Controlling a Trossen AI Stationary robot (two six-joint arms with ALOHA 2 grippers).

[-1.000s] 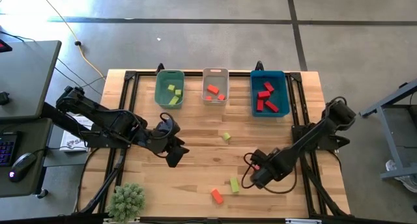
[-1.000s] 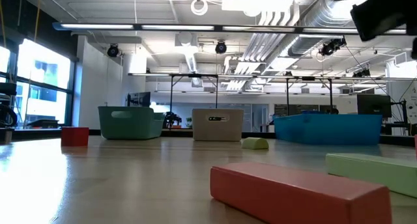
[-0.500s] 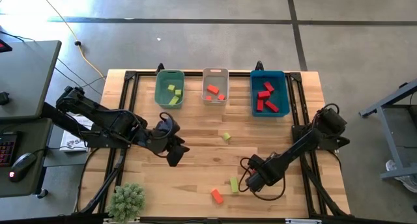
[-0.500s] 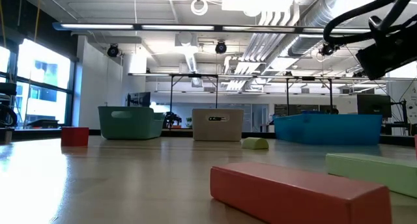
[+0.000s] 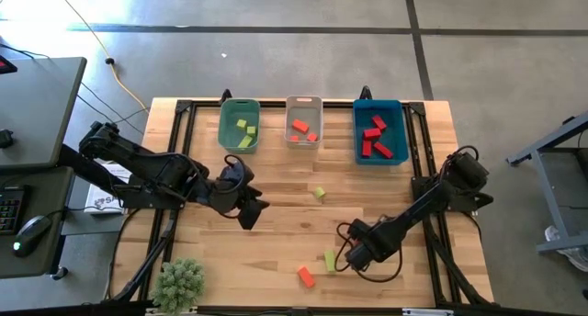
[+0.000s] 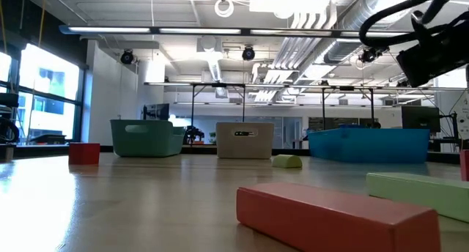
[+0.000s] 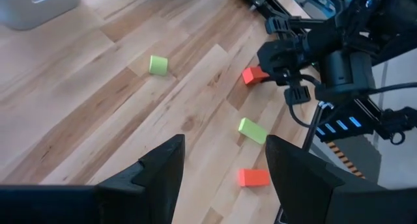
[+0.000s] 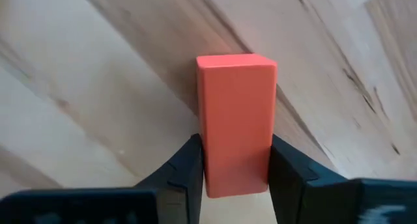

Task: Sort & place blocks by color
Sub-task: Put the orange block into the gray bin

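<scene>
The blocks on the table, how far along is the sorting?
Done: yellow-green blocks sit in the green bin, orange-red blocks in the white bin, deep red blocks in the blue bin. In hand: the right gripper is shut on an orange-red bar on the table. Left: two loose yellow-green pieces, an orange-red piece and a red cube; the left gripper hovers open mid-table.

Three bins (image 5: 239,125); ten blocks (image 5: 319,194) inside them, four out on the table (image 5: 285,215); two arms (image 5: 147,174).

Grey concrete floor (image 5: 276,8) around the wooden counter (image 5: 276,233); desk (image 5: 37,105) at left; bright windows (image 6: 44,91), exposed ceiling ducts (image 6: 308,17)
</scene>
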